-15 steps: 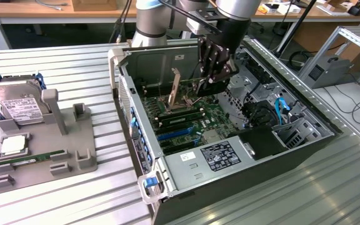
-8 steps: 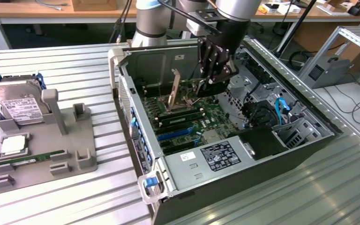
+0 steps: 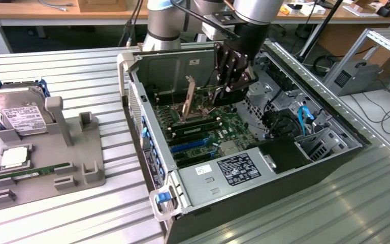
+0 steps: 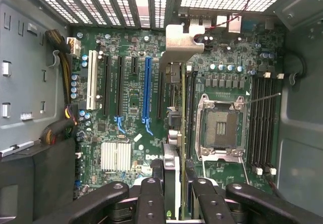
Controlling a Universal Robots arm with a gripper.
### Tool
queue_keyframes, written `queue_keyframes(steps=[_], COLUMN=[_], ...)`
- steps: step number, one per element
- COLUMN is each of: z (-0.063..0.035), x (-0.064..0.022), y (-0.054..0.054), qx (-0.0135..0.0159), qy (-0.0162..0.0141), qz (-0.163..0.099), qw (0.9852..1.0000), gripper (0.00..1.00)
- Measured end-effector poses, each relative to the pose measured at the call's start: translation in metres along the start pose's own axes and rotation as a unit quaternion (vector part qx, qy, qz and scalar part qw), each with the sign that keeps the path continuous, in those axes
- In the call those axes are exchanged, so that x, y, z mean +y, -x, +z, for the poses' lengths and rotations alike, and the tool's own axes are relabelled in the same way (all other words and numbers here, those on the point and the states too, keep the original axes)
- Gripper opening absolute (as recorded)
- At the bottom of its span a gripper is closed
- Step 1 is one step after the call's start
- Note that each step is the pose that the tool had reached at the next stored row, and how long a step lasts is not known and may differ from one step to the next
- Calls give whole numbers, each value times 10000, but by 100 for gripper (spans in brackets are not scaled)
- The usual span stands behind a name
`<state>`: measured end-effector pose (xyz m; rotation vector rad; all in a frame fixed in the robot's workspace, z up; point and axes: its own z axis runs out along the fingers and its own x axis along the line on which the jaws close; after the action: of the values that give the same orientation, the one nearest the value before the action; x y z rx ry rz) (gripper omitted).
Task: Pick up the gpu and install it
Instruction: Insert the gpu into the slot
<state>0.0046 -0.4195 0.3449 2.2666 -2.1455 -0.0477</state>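
Observation:
The gpu (image 4: 172, 168) is a thin dark card seen edge-on, standing upright over the motherboard (image 4: 126, 128). Its silver bracket (image 4: 179, 42) is inside the case, still short of the rear slot openings. The card runs along the black slot between the blue slot (image 4: 147, 90) and the CPU socket (image 4: 222, 128). It is not yet seated. My gripper (image 4: 174, 201) is shut on the card's upper edge, one black finger (image 4: 150, 201) on each side. In the exterior view the gripper (image 3: 226, 94) reaches down into the open computer case (image 3: 202, 178), with the gpu (image 3: 191, 96) below it.
A grey holder tray (image 3: 79, 173) lies at the exterior view's left, with a hard drive (image 3: 19, 114) propped in it and a green memory stick (image 3: 42, 172). Inside the case are a drive cage (image 3: 320, 145), blue cables (image 3: 305, 119) and memory slots (image 4: 265, 123).

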Motion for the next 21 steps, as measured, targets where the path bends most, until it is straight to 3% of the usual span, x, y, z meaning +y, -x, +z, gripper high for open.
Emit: queue_keyframes(steps=[21], z=[66], x=[-2], y=[-14], qx=[0], qy=[0], qz=[0], qw=[10000], gripper=[27])
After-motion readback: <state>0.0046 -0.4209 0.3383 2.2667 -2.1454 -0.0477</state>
